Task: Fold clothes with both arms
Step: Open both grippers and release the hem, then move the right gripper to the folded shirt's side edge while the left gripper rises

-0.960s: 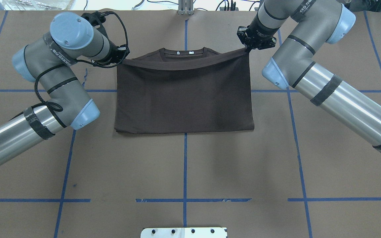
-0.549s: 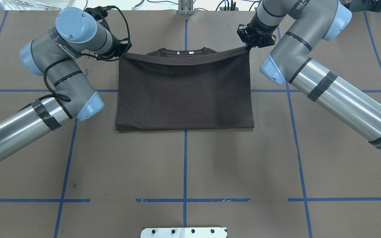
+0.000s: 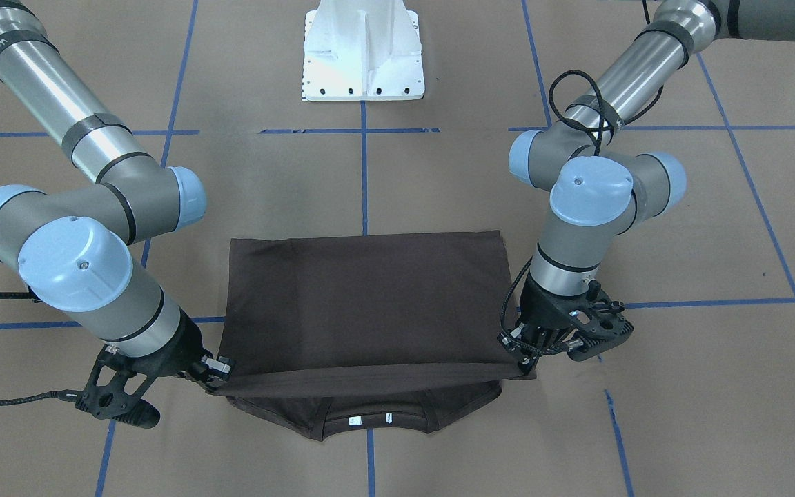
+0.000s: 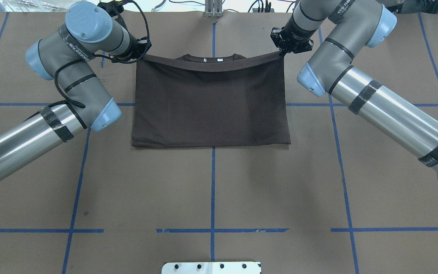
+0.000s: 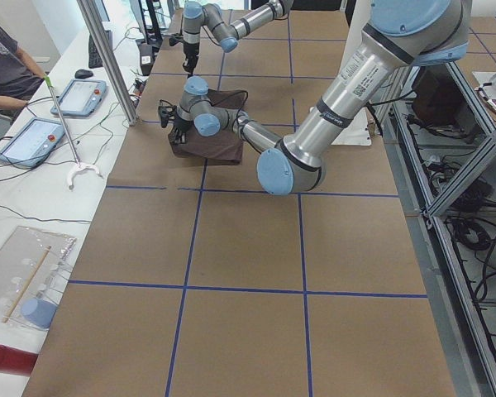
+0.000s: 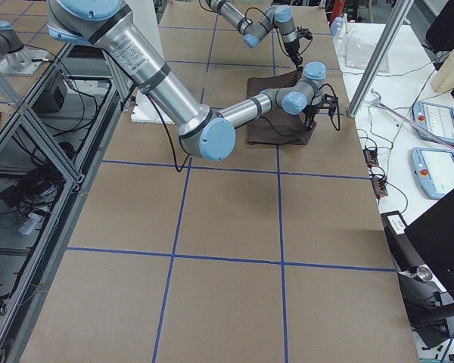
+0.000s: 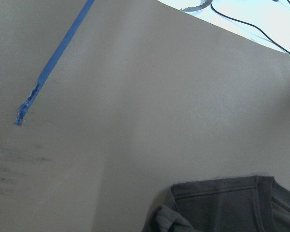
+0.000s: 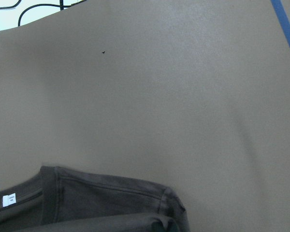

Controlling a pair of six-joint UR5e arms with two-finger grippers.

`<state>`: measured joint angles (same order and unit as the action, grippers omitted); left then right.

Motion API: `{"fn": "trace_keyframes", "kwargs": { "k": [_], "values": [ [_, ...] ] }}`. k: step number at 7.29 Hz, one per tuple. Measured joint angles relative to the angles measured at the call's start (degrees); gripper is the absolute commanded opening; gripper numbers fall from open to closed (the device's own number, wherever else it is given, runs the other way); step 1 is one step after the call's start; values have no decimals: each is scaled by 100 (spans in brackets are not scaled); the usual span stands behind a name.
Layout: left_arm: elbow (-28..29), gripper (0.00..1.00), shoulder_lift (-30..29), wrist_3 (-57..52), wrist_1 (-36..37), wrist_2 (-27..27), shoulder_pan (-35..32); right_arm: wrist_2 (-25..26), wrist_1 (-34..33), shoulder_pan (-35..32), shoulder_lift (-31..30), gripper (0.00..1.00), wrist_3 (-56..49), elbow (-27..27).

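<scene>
**Gripper condition.** The left gripper (image 4: 142, 54) is closed narrow on one corner of the dark brown T-shirt (image 4: 211, 102). The right gripper (image 4: 282, 50) is closed narrow on the opposite corner of the same edge. The wrist cameras show only cloth and table, not the fingers, so the depth of grip cannot be confirmed.

**Garment position.** The T-shirt lies doubled on the paper-covered table (image 4: 211, 190). Its upper layer runs from the fold line, on the robot side of the grippers, to the held edge. That edge spans between the two grippers and sags slightly at mid-span. The collar (image 4: 211, 57) and white neck tags (image 4: 205, 60) lie just beyond the edge, on the far side of the fingertips, and are uncovered.

**Assessed stage.** The half-fold appears nearly complete. The edge is judged to need only laying down and release.

**Fault conditions.**
- Slip: each grip sits at the extreme corner. A sideways pull between the grippers could draw the cloth out of one of them, and that corner would drop.
- Drag: travel away from the fold line with the cloth taut could pull the lower layer along, which would shift or skew the fold.
- Misalignment: if one gripper descends or opens ahead of the other, the edge will land slanted across the collar.
- Crease: the sagging mid-span is likely to touch down first and may trap a wrinkle.
- Snag: a low retreat after opening may catch a fingertip in the cloth and lift the corner.
</scene>
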<state>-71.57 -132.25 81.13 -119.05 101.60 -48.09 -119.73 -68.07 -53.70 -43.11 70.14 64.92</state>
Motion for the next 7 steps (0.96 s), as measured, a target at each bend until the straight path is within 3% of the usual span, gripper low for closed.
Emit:
{"fn": "trace_keyframes", "kwargs": {
  "k": [1,2,3,7],
  "values": [
    [30,0,-36,10,-16,0,0,-4,57,2,18,0,0,-3],
    [36,27,-60,12,-25,2,0,-6,127,12,16,46,-2,-3],
    [35,99,-79,10,-47,3,0,-5,189,22,-6,99,-8,-1],
    [24,100,-123,-13,-133,2,1,-38,255,115,-164,100,81,307]
  ]
}}
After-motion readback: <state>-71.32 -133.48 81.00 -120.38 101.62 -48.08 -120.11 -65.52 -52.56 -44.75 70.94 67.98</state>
